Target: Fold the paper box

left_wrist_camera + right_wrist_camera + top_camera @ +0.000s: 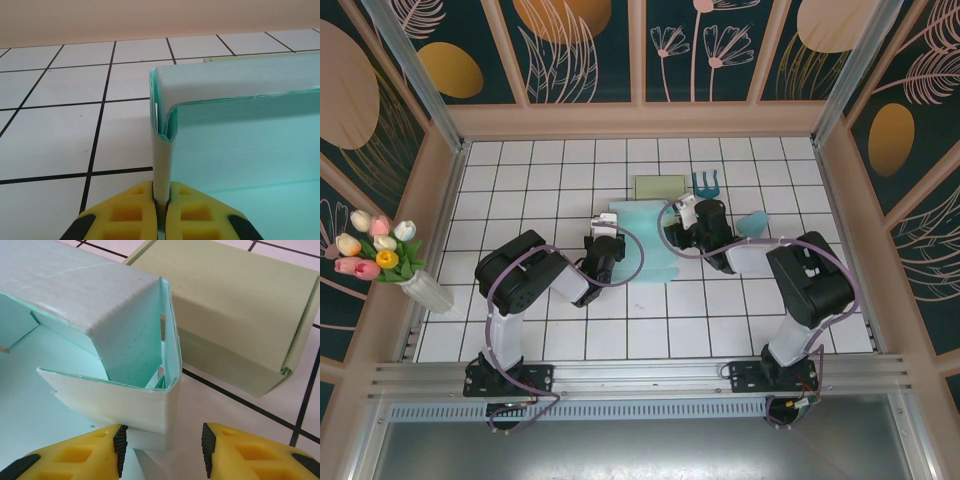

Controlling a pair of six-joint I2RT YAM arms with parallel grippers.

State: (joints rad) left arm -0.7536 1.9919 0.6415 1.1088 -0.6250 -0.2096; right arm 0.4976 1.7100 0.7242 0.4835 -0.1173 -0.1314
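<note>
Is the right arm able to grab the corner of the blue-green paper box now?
Probably yes. The right tool is open, and the near corner of the paper box sits right at its gap, with nothing in between.

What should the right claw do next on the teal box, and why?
Probably close the right claw on the corner of the paper box that stands between its open fingers, to press that fold tight. The left claw is shut on a raised wall on the other side, holding it upright, so the box looks braced.
</note>
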